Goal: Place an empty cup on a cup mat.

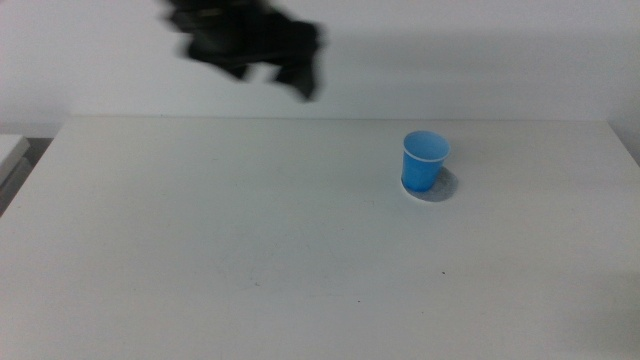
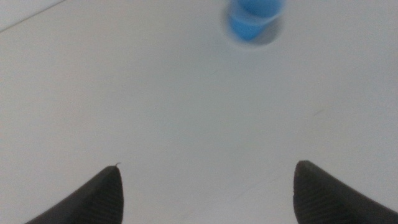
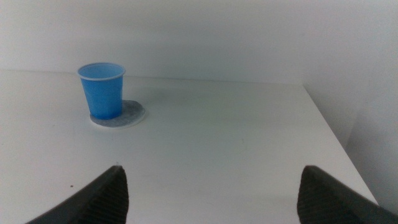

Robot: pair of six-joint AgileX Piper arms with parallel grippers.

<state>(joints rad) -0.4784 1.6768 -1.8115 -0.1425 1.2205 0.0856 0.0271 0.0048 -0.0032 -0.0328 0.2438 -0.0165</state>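
Observation:
The blue cup (image 1: pixel 425 160) stands upright on the cup mat (image 1: pixel 441 187), right of the table's centre. The grey mat shows clearly to the right of the cup's base. The right wrist view shows the cup (image 3: pixel 102 90) empty on the mat (image 3: pixel 129 114). It appears blurred in the left wrist view, where the cup (image 2: pixel 252 18) and mat (image 2: pixel 274 36) lie far off. My left gripper (image 1: pixel 270 62) hangs blurred high over the table's far left edge, well away from the cup. Its jaws (image 2: pixel 208 165) are open and hold nothing. My right gripper (image 3: pixel 212 168) is open, empty and outside the middle view.
The white table (image 1: pixel 250 250) runs to a white back wall. Its right edge (image 3: pixel 329 130) shows in the right wrist view. A pale ledge (image 1: pixel 12 150) sits beyond the table's left edge.

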